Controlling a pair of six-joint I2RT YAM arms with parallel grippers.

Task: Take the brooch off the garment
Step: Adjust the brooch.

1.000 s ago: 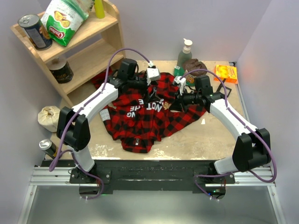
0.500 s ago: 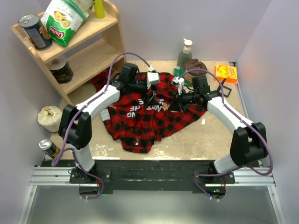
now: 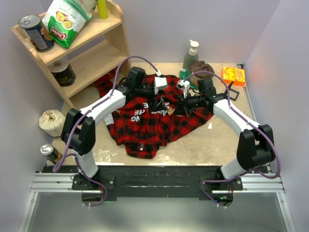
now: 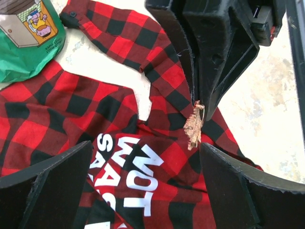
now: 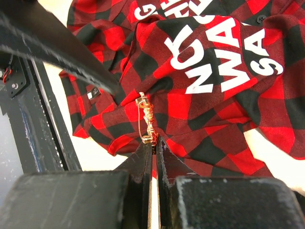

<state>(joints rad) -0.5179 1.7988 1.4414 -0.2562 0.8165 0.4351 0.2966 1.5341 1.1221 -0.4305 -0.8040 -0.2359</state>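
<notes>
Two claws listed. First, right claw (image 5: pixel 153 144): clenched on the near end of the brooch (image 5: pixel 145 121), which lies against the shirt (image 5: pixel 205 119) beside its lettered patch (image 5: pixel 214 52), probably to draw the pin free (parted or not, unclear). Second, left claw (image 4: pixel 145 148): released, spread wide above the cloth, likely ready to steady it. Lettering legible: "NOT".

Overhead camera looks down; both close wrist cameras share the brooch (image 4: pixel 194 125).
</notes>
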